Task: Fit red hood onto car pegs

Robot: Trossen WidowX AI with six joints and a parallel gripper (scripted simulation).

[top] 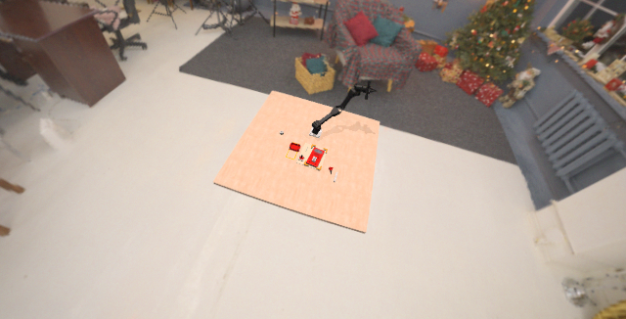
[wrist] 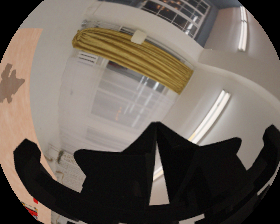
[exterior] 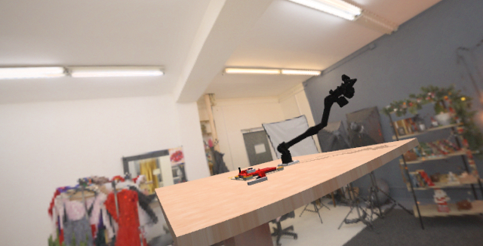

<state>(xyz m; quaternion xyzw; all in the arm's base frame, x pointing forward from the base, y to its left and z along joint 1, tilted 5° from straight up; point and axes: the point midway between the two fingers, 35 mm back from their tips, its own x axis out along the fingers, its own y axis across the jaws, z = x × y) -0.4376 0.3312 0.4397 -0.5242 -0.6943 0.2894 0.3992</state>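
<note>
The car chassis (top: 315,158) is a small red shape in its jig on the table, with grey parts on it. A separate small red piece (top: 294,147), which looks like the hood, lies to its left by a yellow outline. In the exterior view the red parts (exterior: 260,171) overlap and cannot be told apart. Pegs and corner holes are too small to see. My gripper (top: 375,91) (exterior: 355,81) (wrist: 155,125) is shut and empty, its fingertips meeting. It is raised high and far from the car and hood, on the other side of the arm's base.
The table (top: 274,182) (exterior: 211,208) also bears a small red and black piece (top: 331,169), a thin white piece (top: 335,177), a small dark piece (top: 301,158) beside the jig and a tiny grey piece (top: 281,133). The arm's base stands behind the jig.
</note>
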